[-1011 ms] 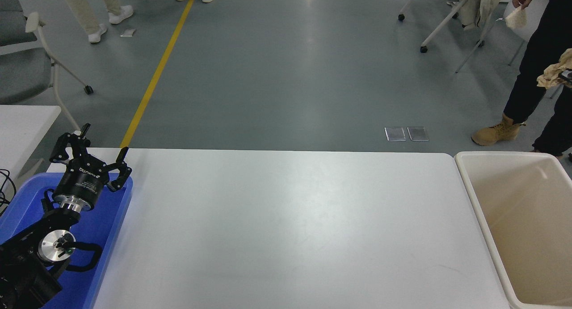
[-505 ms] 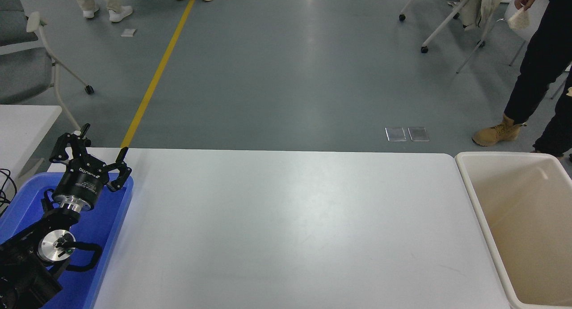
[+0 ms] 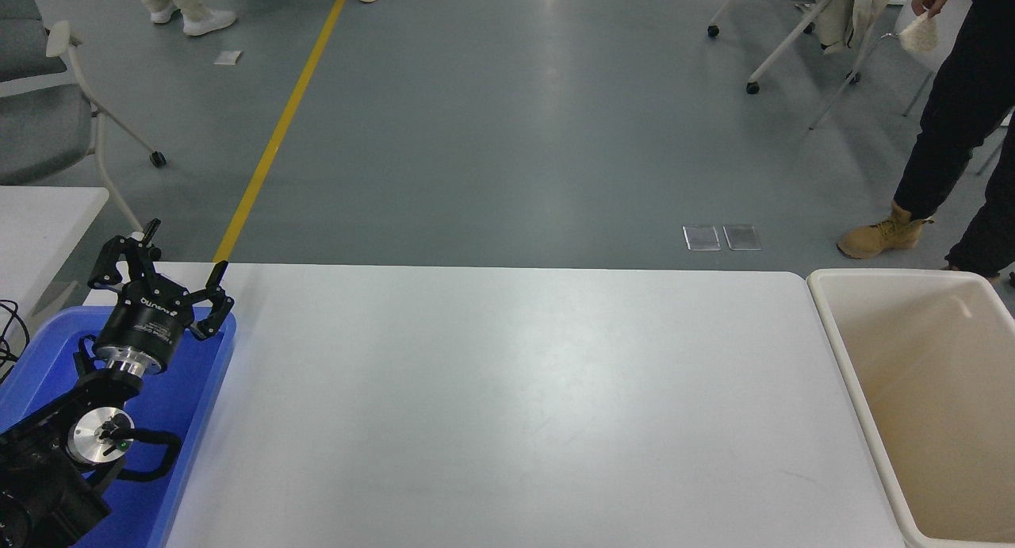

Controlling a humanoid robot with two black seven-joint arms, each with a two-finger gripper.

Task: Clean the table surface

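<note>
- The bench (image 3: 507,405) is the thing to clean. It fills the middle of the view, from the blue tray on the left to the beige bin on the right.
- Its top is flat, smooth and dull white, with round corners. It looks hard and stiff, so I think it will not bend or dent under a wipe.
- It is much too big and heavy to pick up. There is no spot to grab — the job is to pass over it, not to hold it.
- A smooth top like this is likely slippery, so small scraps would slide when pushed.
- I see only a few faint thin marks near the right front part. I see no things lying on it.
- The blue tray (image 3: 208,421) sits over the left end. It looks like shiny hard plastic with a raised rim.
- The left gripper (image 3: 170,272) hangs above the tray's far end, parked. Its black fingers are spread wide apart and hold nothing.
- The right gripper does not show in the view.
- The beige bin (image 3: 840,350) stands just beside the right end. It is deep, with smooth plastic walls, and I see nothing in it.
- A person (image 3: 955,128) in dark trousers and tan boots stands on the grey floor past the bin, holding something pale and crumpled.
</note>
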